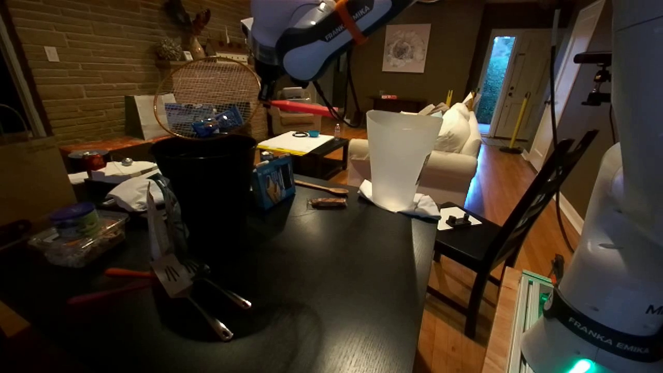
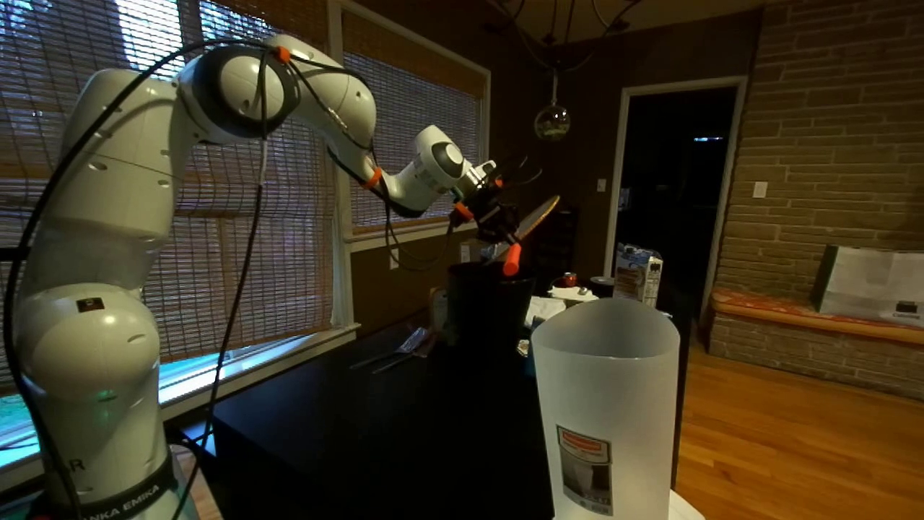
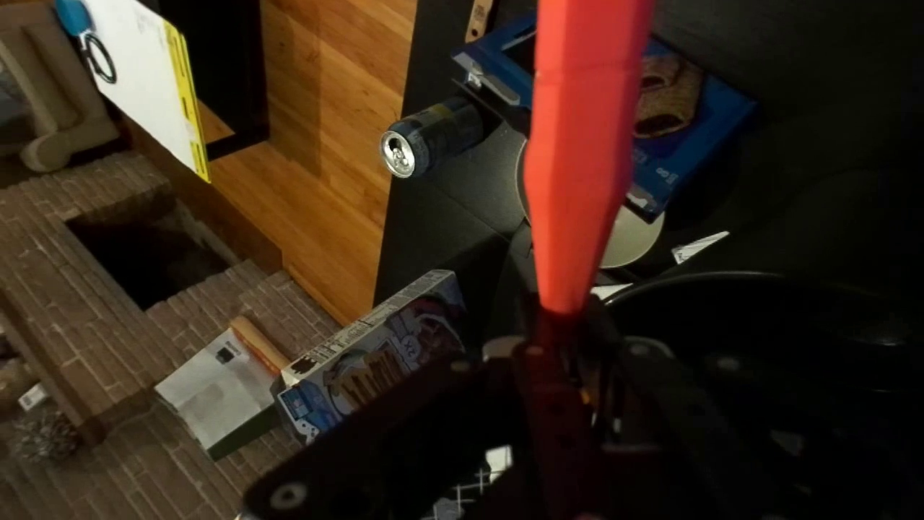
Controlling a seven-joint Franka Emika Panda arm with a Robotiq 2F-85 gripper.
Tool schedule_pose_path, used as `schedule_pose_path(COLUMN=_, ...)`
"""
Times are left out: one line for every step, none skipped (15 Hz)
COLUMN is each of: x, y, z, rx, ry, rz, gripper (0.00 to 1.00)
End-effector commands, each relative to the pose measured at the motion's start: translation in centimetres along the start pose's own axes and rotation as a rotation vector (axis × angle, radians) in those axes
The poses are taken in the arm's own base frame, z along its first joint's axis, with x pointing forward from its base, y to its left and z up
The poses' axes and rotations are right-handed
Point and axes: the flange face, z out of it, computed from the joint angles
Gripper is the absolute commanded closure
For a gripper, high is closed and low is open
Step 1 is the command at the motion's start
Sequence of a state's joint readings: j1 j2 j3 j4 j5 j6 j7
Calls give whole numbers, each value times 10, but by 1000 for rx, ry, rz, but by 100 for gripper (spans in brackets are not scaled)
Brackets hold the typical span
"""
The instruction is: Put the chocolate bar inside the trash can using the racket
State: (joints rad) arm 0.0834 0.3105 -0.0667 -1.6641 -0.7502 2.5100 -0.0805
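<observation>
One racket [image 1: 305,107] held in gripper [image 1: 265,98], pinched at throat; red handle stuck out to one side of gripper, strung head to other, head tilted above trash can [image 1: 215,191]. Chocolate bar [image 1: 222,122] showed to head side of gripper, at head's lower part, just above can's rim; couldn't tell if touching strings. Blue box [image 1: 274,181] sat lower than gripper, near can. White tapered container [image 1: 401,160] stood well apart, on handle side.

The black table [image 1: 321,269] carries the trash can [image 1: 217,191] and, apparently, a spoon [image 1: 323,188].
</observation>
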Motion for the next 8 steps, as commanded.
schedule_pose_path(x=8, y=5, z=4, rx=-96, ry=32, rz=-18, gripper=96)
schedule_pose_path(x=8, y=5, z=4, rx=-115, ry=39, rz=-24, gripper=96)
schedule_pose_path(x=9, y=5, z=4, rx=-136, ry=54, rz=-33, gripper=96)
schedule_pose_path(x=10, y=4, z=3, rx=-156, ry=68, rz=-43, gripper=96)
schedule_pose_path(x=9, y=4, z=2, rx=-175, ry=82, rz=-53, gripper=96)
schedule_pose_path(x=9, y=3, z=1, rx=-191, ry=94, rz=-60, gripper=96)
schedule_pose_path(x=9, y=3, z=0, rx=-215, ry=112, rz=-72, gripper=96)
schedule_pose_path(x=9, y=2, z=-1, rx=-232, ry=120, rz=-82, gripper=96)
